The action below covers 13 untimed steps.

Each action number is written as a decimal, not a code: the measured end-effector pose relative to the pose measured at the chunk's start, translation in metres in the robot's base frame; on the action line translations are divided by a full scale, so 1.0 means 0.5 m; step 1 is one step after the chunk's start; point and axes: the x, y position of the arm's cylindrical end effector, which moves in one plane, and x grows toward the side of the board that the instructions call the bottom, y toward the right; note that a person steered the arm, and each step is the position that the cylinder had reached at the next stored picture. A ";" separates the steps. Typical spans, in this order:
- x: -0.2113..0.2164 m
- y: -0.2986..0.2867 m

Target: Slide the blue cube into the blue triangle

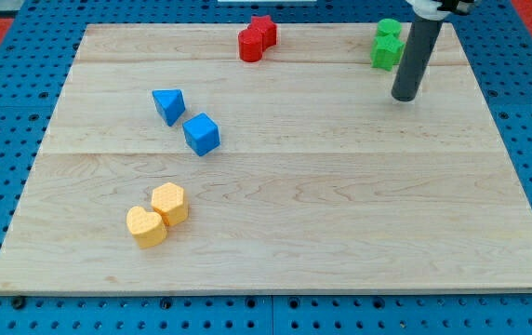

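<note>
In the camera view, a pale wooden board (275, 214) lies on a blue pegboard surface (6, 112). The blue cube (202, 134) sits left of the board's centre, turned so that one corner faces the view's bottom; its top face is lighter blue than its sides. Just up and to the view's left of it is the blue triangle (168, 104), a wedge with its point towards the view's bottom. The two are very close, and I cannot tell whether they touch.

Near the view's bottom left, a yellow heart-shaped block (146, 225) and a yellow hexagonal block (169, 203) stand against each other. At the view's top, near the middle, a red cylinder (250, 45) and a red star-shaped block (264, 31) are side by side. At the top right two green blocks (387, 44) sit close together on the board, a cylinder just behind a star-shaped block.

The arm has no jaws: it ends in a dark rod holding nothing. My tip (404, 97) rests on the board just below and right of the green blocks, well apart from the blue cube.
</note>
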 end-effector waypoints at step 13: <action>0.142 -0.688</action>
